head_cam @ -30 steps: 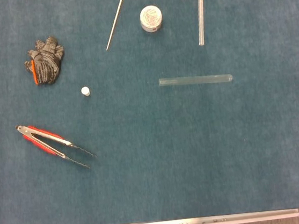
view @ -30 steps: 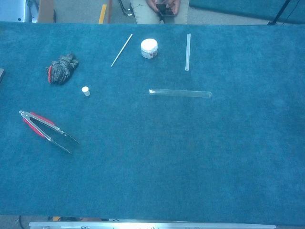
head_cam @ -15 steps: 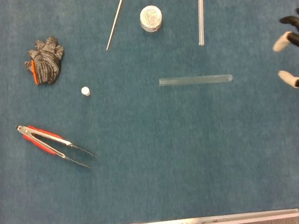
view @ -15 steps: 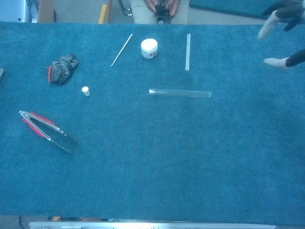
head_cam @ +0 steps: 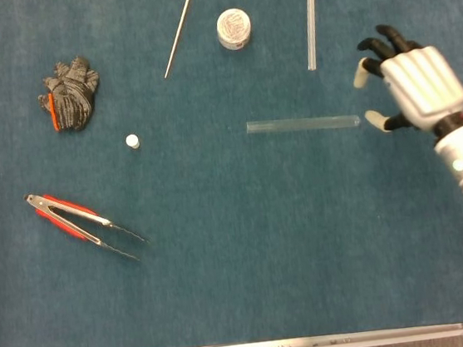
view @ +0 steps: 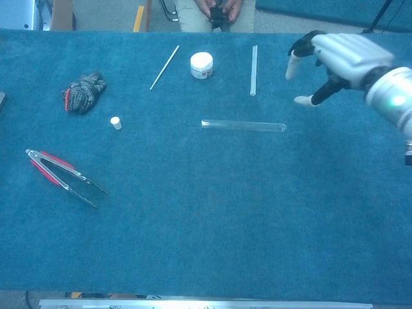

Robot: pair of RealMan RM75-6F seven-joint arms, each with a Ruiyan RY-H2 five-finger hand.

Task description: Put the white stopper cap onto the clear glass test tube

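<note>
You've got a matt, fuzzy blue cloth table cover; clear smooth glass test tube on it; knitted grey glove; shiny metal tongs, red handles; glossy white plastic right hand.

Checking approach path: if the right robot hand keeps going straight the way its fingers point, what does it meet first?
Probably the test tube: the right robot hand is open, fingers pointing left toward the tube's rounded end, just short of it. Its height above the table is unclear, so it may pass over.

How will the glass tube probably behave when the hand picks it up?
The tube lies flat on its round side, so a nudge may roll it. It looks thin, clear glass: probably fragile and slippery. The open right hand is near its end, not touching.
</note>
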